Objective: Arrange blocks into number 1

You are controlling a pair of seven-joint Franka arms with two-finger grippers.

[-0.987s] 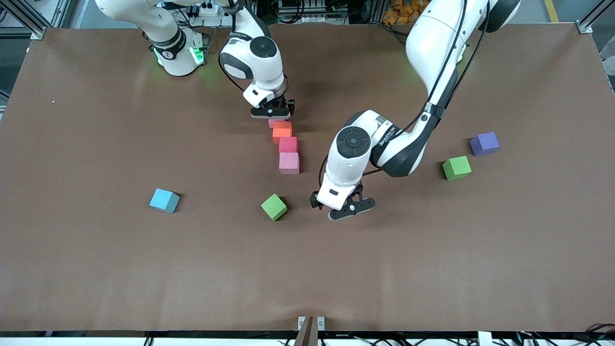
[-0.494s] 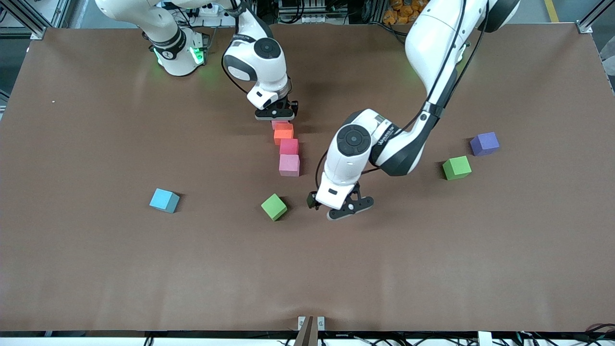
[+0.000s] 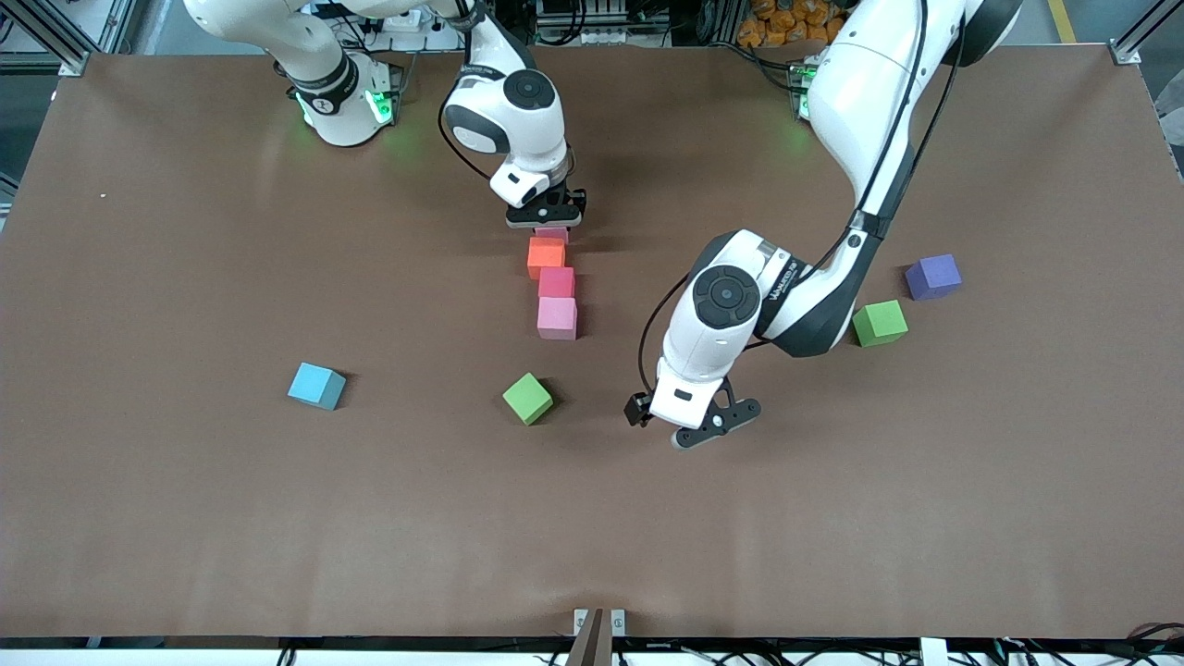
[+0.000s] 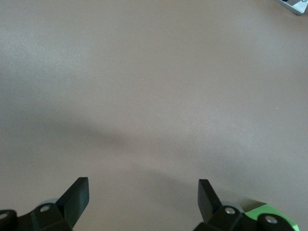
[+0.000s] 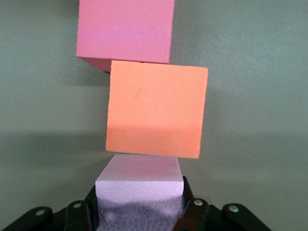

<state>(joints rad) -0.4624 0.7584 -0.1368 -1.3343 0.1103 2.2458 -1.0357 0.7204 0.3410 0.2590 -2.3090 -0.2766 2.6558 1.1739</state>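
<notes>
- Right gripper (image 3: 546,222): upper centre of the front view, low at the farthest end of the block column; fingers clamped on a light pink block (image 5: 139,192), which fills the space between them in the right wrist view.
- Light pink block: just visible under the right gripper in the front view, touching the orange block (image 3: 545,256).
- Column of blocks, centre of the front view, running toward the camera: orange block, then pink block (image 3: 556,281), then a paler pink block (image 3: 557,317); neighbours touch, and the orange one sits slightly offset toward the right arm's end.
- Left gripper (image 3: 707,427): centre of the front view, hovering over bare table (image 3: 185,518); fingers (image 4: 77,195) spread wide, nothing between them.
- Green block (image 3: 527,398): lower centre, turned at an angle, nearer the camera than the column, apart from it.
- Second green block (image 3: 879,323): right part of the front view, beside the left arm's elbow.
- Purple block (image 3: 932,277): right part, near the second green block, slightly farther from the camera.
- Light blue block (image 3: 316,386): left part, alone, well apart from the others.
</notes>
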